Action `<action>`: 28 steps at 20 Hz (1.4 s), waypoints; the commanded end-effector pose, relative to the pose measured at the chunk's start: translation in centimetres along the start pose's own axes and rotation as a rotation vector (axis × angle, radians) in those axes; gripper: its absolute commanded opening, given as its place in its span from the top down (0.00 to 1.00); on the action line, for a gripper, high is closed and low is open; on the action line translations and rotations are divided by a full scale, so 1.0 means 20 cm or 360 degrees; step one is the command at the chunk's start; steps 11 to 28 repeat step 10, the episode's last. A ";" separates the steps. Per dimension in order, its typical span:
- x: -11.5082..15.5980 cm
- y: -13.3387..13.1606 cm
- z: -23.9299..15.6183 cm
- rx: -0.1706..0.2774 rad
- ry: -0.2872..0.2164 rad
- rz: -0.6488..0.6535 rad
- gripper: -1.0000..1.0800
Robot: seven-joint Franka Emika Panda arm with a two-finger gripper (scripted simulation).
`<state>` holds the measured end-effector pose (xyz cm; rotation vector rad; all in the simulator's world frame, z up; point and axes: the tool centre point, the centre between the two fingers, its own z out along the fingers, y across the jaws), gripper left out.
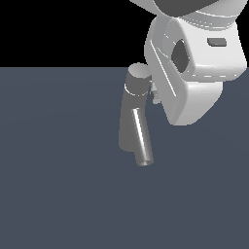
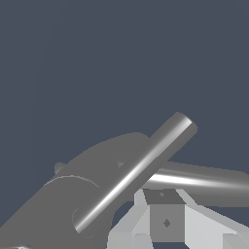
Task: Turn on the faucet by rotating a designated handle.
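The faucet [image 1: 132, 116] stands upright near the middle of the exterior view, its spout [image 1: 142, 138] angled down toward 6 o'clock. The grey table [image 1: 58, 185] around it is bare, with open room from 6 to 9 o'clock. At 3 o'clock the white arm [image 1: 194, 63] crowds close against the round cap [image 1: 138, 80]. In the wrist view the fingers [image 2: 165, 221] sit just beside a thin rod, probably the handle [image 2: 204, 181], with the spout crossing behind it. Whether the fingers are spread or pinching, I cannot tell.
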<state>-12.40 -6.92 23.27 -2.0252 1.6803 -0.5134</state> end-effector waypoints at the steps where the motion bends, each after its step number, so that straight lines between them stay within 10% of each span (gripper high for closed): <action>1: 0.13 -0.01 -0.01 -0.0002 0.0044 0.0056 1.00; 28: 0.27 -0.08 -0.01 -0.0007 0.0056 0.0076 1.00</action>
